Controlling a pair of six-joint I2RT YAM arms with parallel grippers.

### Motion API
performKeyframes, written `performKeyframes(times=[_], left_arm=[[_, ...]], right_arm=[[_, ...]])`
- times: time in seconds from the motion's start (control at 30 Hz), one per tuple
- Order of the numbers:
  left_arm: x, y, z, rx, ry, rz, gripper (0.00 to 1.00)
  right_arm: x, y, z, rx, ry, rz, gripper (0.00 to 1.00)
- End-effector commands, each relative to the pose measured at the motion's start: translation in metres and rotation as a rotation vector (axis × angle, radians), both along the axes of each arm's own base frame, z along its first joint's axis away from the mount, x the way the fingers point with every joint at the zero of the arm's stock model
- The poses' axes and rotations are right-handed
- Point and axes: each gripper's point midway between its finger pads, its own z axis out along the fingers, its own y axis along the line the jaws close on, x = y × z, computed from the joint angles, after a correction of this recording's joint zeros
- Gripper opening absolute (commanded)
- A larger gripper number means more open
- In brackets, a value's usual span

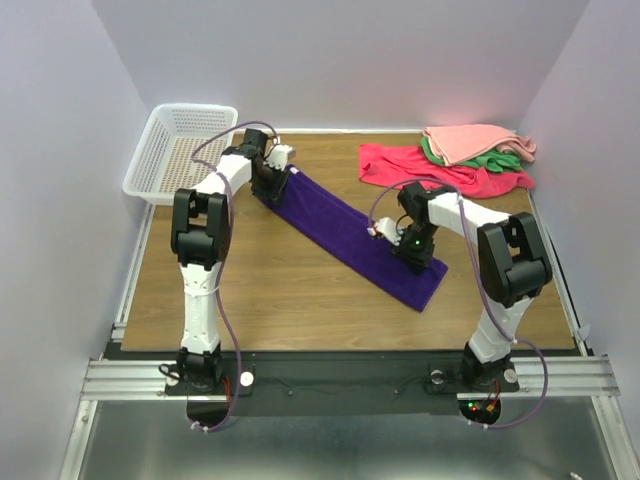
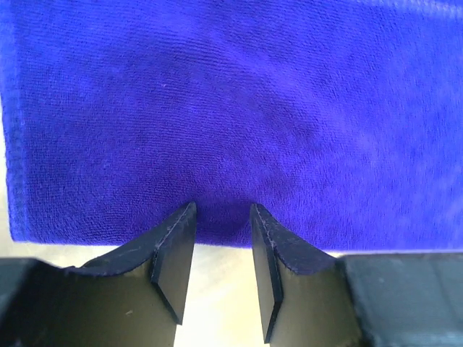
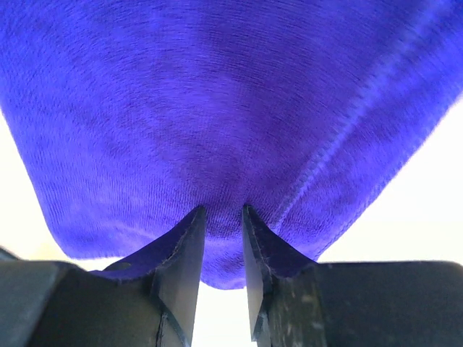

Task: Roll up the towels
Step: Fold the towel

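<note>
Lying as a long folded strip on the table (image 1: 290, 290), the purple towel (image 1: 335, 225) runs slantwise from the left pincer (image 2: 222, 210) at its far end to the right pincer (image 3: 223, 211) close to its near end. The right pincer is opening on the cloth: seen from its wrist, the towel bunches between the two fingertips (image 3: 189, 235), a stitched seam (image 3: 340, 137) runs down into the gap, and the cloth sags away on either side. A short tail of towel reaches past this pincer toward the near edge.

The left pincer's tips sit at the towel's short edge with a narrow gap between them. The cloth ahead of them lies flat, and whether they pinch it or only rest on it I cannot tell.

Bare wood lies along both long sides of the strip. A white basket (image 1: 180, 150) stands near the left pincer, on its outer side. Beyond the right pincer, well apart, a red towel (image 1: 400, 165), a salmon-pink towel (image 1: 470, 140) and a green towel (image 1: 505, 160) are heaped in the far right corner.

From above, each wrist hides its own fingers.
</note>
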Motion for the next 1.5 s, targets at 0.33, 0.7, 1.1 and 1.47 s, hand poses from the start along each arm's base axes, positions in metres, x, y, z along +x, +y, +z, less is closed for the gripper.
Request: performKeyframes(times=[0.33, 0.7, 1.1, 1.47], left_arm=[[0.058, -0.042, 0.036, -0.056, -0.161, -0.101, 0.52], [0.024, -0.034, 0.103, -0.097, -0.259, -0.097, 0.53], [0.006, -0.035, 0.050, -0.097, -0.115, -0.076, 0.47], [0.019, -0.045, 0.040, -0.128, -0.109, -0.076, 0.47]], right_arm=[[-0.083, 0.121, 0.005, 0.139, 0.262, 0.211, 0.36], [-0.061, 0.096, 0.052, 0.196, 0.105, 0.106, 0.36], [-0.060, 0.051, -0.004, 0.022, 0.171, 0.073, 0.33], [-0.116, 0.088, -0.003, 0.115, 0.410, 0.125, 0.33]])
